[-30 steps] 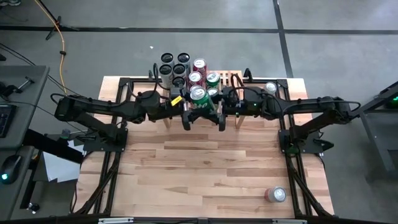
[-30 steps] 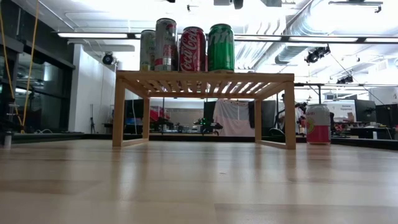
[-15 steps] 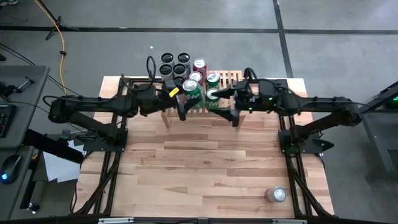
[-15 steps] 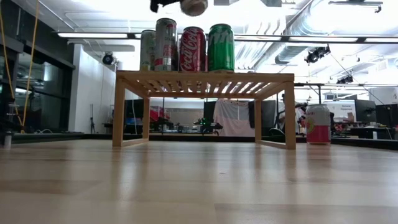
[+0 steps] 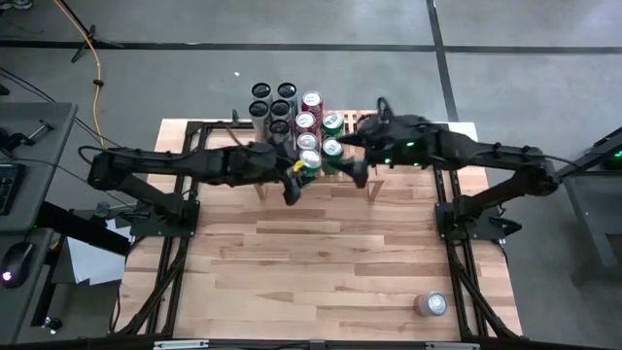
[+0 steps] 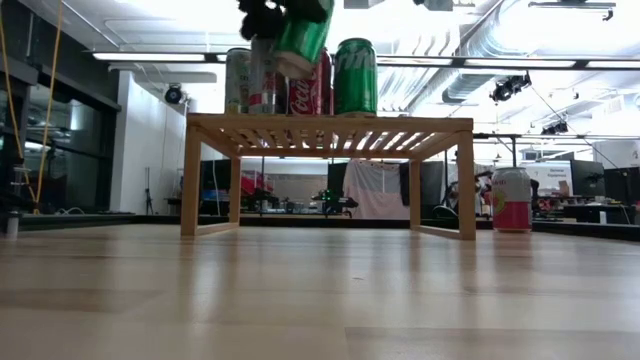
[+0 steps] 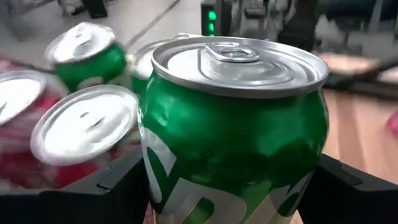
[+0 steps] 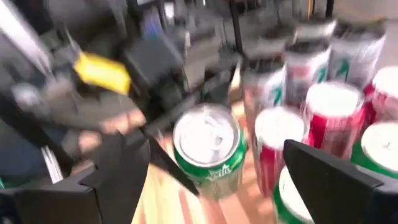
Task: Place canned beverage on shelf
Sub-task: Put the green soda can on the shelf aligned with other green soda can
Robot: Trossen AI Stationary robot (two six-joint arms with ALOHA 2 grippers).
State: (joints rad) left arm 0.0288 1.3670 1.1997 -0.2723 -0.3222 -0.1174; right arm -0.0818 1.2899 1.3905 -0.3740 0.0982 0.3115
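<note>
A green can (image 7: 236, 124) hangs tilted over the front of the light-wood shelf (image 6: 330, 125), with my left gripper (image 5: 303, 173) shut on it. The low view shows the can (image 6: 303, 35) just above the shelf top, in front of the standing cans. Red and green cans (image 5: 316, 126) stand upright on the slats. My right gripper (image 5: 352, 167) is open just to the right of the held can (image 8: 208, 149), touching nothing. My left gripper pinches the green can's side wall (image 7: 155, 180) between its two fingers (image 7: 115, 183), one on each side of the body below the rim. The fingers come from the table's left, slanting down. The can is lifted clear and tilted above the shelf.
A block of black-topped cans (image 5: 272, 97) stands on the shelf's left end. One pink can (image 6: 511, 200) stands on the table right of the shelf, another can (image 5: 431, 304) near the front right corner. Bare tabletop (image 5: 321, 262) lies in front of the shelf.
My left gripper has tipped downward and sunk with the green can, which has come down into the low view and now hangs tilted just above the shelf. My right gripper has drawn away from the can toward the table's right.
</note>
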